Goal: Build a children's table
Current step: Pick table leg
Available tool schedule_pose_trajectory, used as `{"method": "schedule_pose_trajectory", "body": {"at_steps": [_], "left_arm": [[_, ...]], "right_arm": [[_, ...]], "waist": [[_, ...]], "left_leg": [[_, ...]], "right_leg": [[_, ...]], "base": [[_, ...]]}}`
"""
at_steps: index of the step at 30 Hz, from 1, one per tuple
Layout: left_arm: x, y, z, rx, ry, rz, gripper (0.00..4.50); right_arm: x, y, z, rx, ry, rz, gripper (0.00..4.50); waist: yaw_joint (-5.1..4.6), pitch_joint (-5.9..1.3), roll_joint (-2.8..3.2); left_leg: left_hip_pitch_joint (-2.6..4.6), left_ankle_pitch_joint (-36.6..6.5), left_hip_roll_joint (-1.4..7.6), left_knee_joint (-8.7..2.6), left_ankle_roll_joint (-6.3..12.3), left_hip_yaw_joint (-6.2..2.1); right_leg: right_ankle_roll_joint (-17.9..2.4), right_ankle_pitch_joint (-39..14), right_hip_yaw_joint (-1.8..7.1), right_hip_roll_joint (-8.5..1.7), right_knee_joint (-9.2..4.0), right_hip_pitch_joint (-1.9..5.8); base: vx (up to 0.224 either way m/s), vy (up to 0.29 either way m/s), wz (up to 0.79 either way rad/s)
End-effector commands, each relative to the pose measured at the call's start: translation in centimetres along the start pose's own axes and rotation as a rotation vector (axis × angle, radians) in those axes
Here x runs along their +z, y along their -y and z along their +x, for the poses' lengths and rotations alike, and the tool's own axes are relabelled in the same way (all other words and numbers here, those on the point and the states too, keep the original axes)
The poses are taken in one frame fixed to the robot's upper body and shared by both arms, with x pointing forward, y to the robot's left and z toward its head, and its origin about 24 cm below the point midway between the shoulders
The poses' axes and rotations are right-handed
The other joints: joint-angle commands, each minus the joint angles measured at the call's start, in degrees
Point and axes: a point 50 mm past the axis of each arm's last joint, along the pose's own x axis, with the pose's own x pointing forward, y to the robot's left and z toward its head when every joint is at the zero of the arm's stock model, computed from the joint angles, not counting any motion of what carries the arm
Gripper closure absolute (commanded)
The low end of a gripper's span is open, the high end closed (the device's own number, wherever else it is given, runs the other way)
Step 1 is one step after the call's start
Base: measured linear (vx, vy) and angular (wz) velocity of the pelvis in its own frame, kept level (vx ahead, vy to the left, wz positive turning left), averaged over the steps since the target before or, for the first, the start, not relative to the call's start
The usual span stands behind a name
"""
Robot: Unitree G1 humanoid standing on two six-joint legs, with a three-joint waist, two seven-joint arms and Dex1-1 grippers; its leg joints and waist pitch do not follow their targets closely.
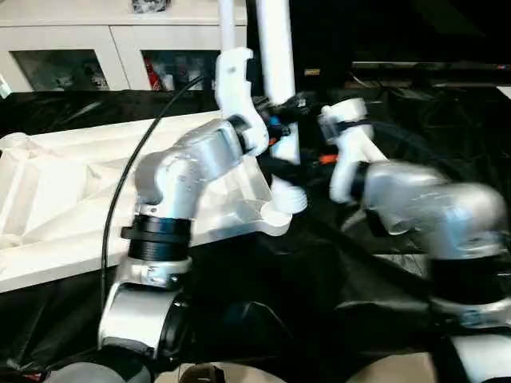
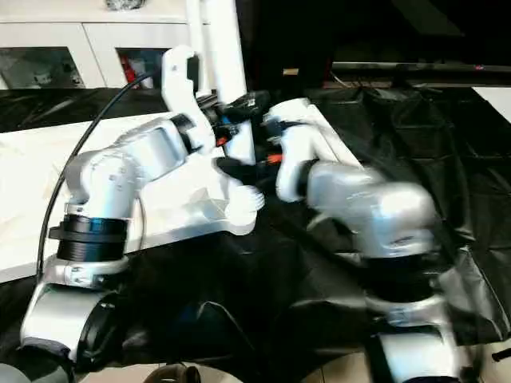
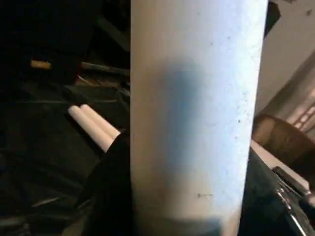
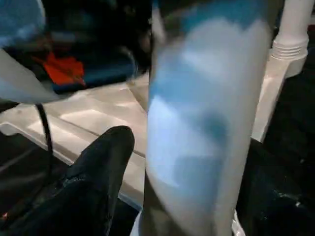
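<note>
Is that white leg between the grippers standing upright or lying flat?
Upright. The leg rises straight up from the corner socket of the upside-down top.

I have both silver forearms reaching forward and angled inward so the wrists nearly meet at the centre. My left end effector [image 1: 275,120] is raised, wrist bent up, and clamped on an upright white leg [image 1: 275,56]; one of its black fingers [image 3: 110,196] lies against the tube. My right end effector [image 1: 311,155] comes in from the other side, lower on that leg, with a black finger [image 4: 93,172] just beside it; whether it grips I cannot tell
</note>
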Motion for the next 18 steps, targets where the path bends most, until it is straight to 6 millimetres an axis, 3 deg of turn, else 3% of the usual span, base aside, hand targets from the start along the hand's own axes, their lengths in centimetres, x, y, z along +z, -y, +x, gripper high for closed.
{"method": "schedule_pose_trajectory", "body": {"at_steps": [1,4,10,18], "left_arm": [[0.91,0.42,0.11,0.004,0.038,0.031,2.62],[1.06,0.28,0.03,0.01,0.042,0.038,2.62],[1.07,-0.33,-0.23,0.038,0.04,0.064,2.62],[0.9,-0.5,-0.24,0.052,0.036,0.069,2.62]], "right_arm": [[-0.24,-0.03,0.38,-0.025,-0.015,-0.013,1.68],[-0.38,0.15,0.49,-0.054,-0.016,0.003,1.77],[-0.26,0.23,0.41,-0.071,0.007,0.001,2.44],[-0.27,0.12,0.32,-0.057,0.023,-0.003,2.59]], "waist": [[-0.06,-4.4,-0.77],[-0.13,-4.5,-0.78],[-0.07,-4.59,-0.62],[-0.08,-4.67,-0.6]], "left_leg": [[2.02,-7.74,2.26,-4.32,-1.44,-0.61],[2.0,-7.05,2.17,-4.35,-1.68,-0.57],[1.99,-5.64,2.13,-4.28,-1.01,-0.52],[2.0,-4.63,2.11,-4.21,-0.26,-0.44]], "right_leg": [[-11.79,-3.34,2.31,-2.85,-4.64,2.34],[-11.72,-1.58,2.3,-2.79,-4.55,2.37],[-11.93,1.26,2.3,-2.72,-4.38,2.48],[-12.96,3.57,2.27,-2.7,-4.22,2.64]], "base": [[0.0,0.0,0.0],[0.0,0.0,0.0],[0.0,0.0,0.0],[0.0,0.0,0.0]]}}
